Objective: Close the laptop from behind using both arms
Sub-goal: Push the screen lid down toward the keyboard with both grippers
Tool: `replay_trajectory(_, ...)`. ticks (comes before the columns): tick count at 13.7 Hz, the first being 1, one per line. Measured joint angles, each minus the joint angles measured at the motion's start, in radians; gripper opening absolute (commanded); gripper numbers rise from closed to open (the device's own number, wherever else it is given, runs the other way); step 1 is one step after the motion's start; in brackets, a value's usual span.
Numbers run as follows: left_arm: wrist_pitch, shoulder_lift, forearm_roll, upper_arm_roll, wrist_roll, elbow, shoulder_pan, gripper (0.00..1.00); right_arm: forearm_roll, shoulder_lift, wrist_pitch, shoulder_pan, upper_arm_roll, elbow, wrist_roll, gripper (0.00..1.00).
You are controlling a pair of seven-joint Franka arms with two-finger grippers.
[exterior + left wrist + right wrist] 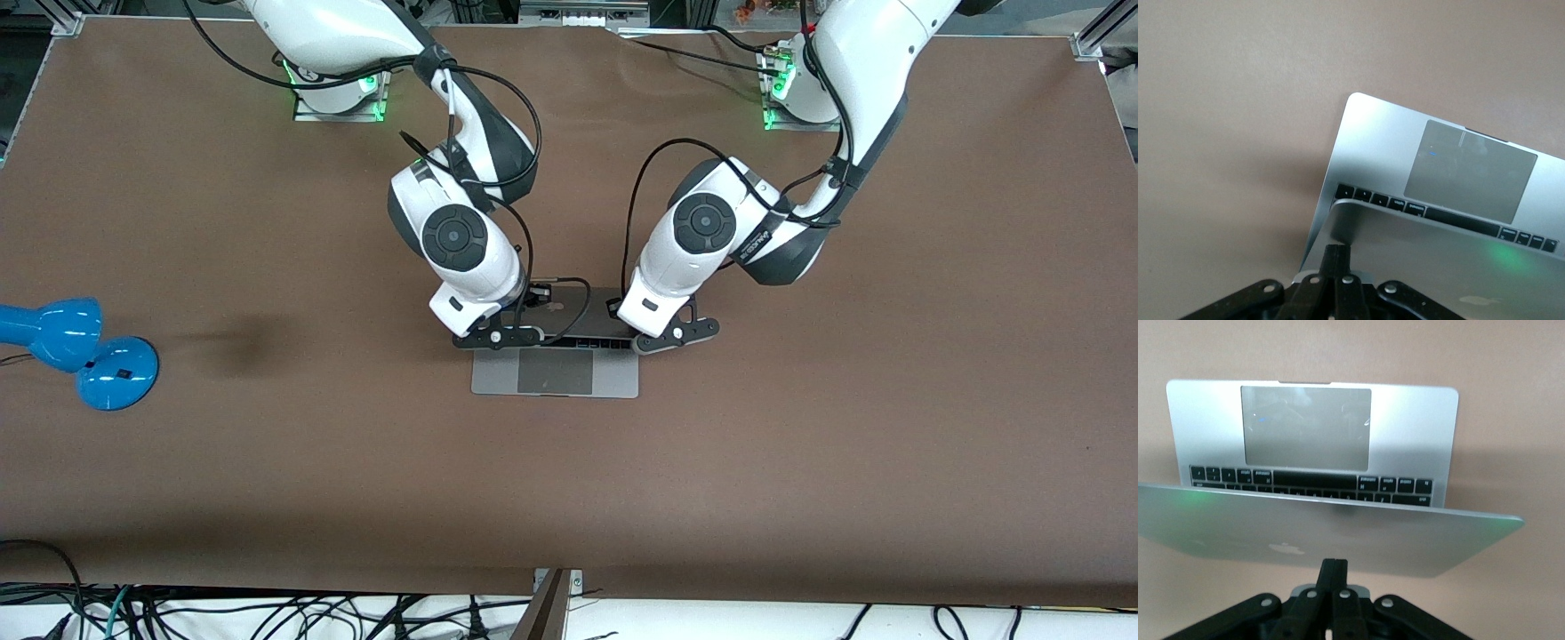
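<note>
The laptop (555,369) sits mid-table on the brown table (800,462), roughly centred between the 2 bases, palm rest and grey trackpad (556,371) toward the front camera. Lid (1325,537) is partly lowered, tilted forward over the keyboard (1311,483); only the lowest key rows and the palm rest stay uncovered, so not closed yet. Both arms reach in from the base side and sit over the lid's back. Left gripper (1337,257): fingers pressed together, nothing between them, tips touching the lid's outer face near the corner at the left arm's end. Right gripper (1333,570): fingers also together with nothing clamped, tips against the lid's outer face just below the apple logo (1286,549), in the lid's half toward the right arm's end. In the front view the right gripper (498,336) and left gripper (674,334) are level with each other, 1 at each end of the lid's top edge, with black cables looping over the lid between them. A blue desk lamp (80,351) lies at the right arm's end of the table, well apart from the laptop.
</note>
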Motion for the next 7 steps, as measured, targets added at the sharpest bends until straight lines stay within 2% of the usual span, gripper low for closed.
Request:
replay_trajectory(3,-0.001,0.042,0.052,0.0,-0.029,0.035,-0.005,0.0,0.0,0.028,0.043,-0.001,-0.003,0.0,-0.023,0.0)
replay_trajectory(7,-0.002,0.084,0.057,0.001,-0.033,0.065,-0.007,0.0,-0.003,0.05,0.074,-0.002,-0.011,0.0,-0.042,0.0)
